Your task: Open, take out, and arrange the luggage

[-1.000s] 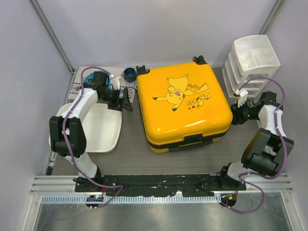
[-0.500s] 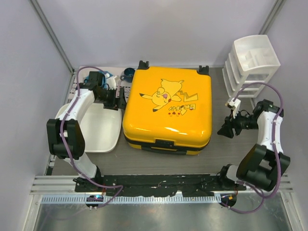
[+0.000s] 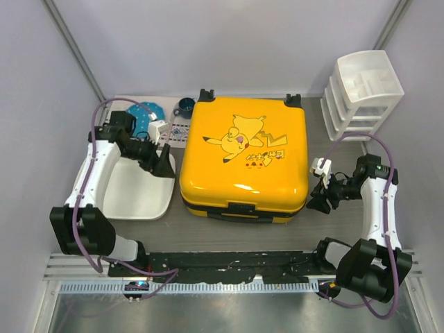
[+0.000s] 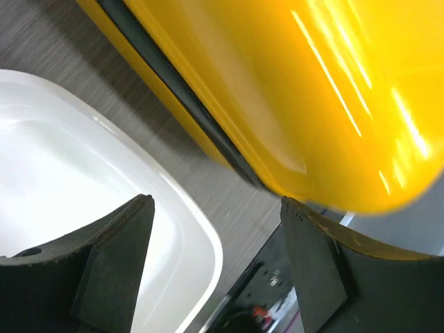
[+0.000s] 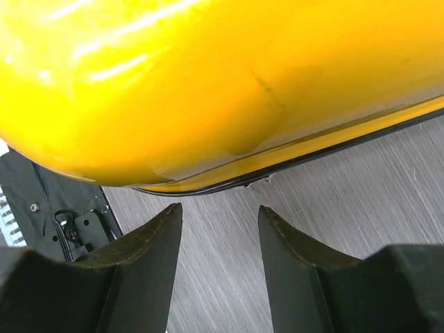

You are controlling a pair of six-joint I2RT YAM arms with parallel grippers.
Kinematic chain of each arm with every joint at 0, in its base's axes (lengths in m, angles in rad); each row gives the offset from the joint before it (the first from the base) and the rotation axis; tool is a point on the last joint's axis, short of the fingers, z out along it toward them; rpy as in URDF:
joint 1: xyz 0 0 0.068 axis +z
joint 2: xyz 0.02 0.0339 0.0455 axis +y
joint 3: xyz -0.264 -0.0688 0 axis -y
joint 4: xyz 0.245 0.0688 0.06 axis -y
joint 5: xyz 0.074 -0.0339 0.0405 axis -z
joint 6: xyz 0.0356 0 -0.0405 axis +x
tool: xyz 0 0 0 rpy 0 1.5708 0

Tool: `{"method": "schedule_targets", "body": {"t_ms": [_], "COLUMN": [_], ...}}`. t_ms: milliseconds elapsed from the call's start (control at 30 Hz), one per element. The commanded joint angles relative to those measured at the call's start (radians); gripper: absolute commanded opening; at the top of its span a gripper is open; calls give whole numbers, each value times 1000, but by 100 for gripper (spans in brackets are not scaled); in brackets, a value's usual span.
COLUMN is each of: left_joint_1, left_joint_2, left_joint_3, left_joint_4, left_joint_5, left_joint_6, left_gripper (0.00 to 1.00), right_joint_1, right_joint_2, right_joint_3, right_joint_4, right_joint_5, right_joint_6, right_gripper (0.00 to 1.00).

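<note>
Suitcase [image 3: 243,156] shut, flat on surface between arms. Step: opening, not begun. Left jaws spread above tray [image 3: 132,194] edge. Right jaws spread beside front-right corner. Both empty. Next, you locate pull on zipper band [image 4: 184,97].

The left arm [image 3: 94,173] rises from its base at the near edge of the counter [image 3: 208,229] and runs along the left side. Its wrist bends inward, and the left end effector [image 3: 165,164] points right with its jaws spread wide and nothing gripped. The right arm [image 3: 375,208] folds up by the right edge. The right end effector [image 3: 316,198] aims left, held low, with its fingers [image 5: 149,257] parted and closed on nothing.
</note>
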Motion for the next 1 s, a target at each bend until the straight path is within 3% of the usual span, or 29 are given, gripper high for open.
{"method": "schedule_targets", "body": {"t_ms": [0,100,167,200,233,300,333,467,567,767,967], "left_joint_1": [9,-50,-194,-226,-237,-238,-237,-255,-291,-314,-278], "left_joint_2": [-71,-203,-261,-301,-317,-337,-338,-323,-289,-144,-10], "left_joint_3": [19,-78,-159,-175,-202,-271,-294,-353,-362,-312,-195], "left_joint_4": [-574,-548,-377,-203,-100,151,236,494,668,857,878], "left_joint_5": [57,73,35,-6,-18,-49,-73,-65,-144,-304,-332], "left_joint_6": [585,634,416,336,126,-35,-221,-436,-505,-551,-554], "left_gripper": [78,82,85,84,85,87,87,88,87,85,84], "right_joint_1": [3,3,3,3,3,3,3,6,6,55,64], "right_joint_2": [-2,26,44,50,55,65,70,87,127,252,346], "right_joint_3": [2,10,11,19,24,31,33,48,74,145,244], "right_joint_4": [-161,-161,-161,-163,-161,-163,-163,-157,-68,372,414], "right_joint_5": [21,18,17,17,17,17,14,-6,-72,-118,-88], "right_joint_6": [-23,-23,-22,-17,-7,-2,-2,32,175,551,630], "right_gripper": [54,54,54,54,54,54,54,54,54,56,57]}}
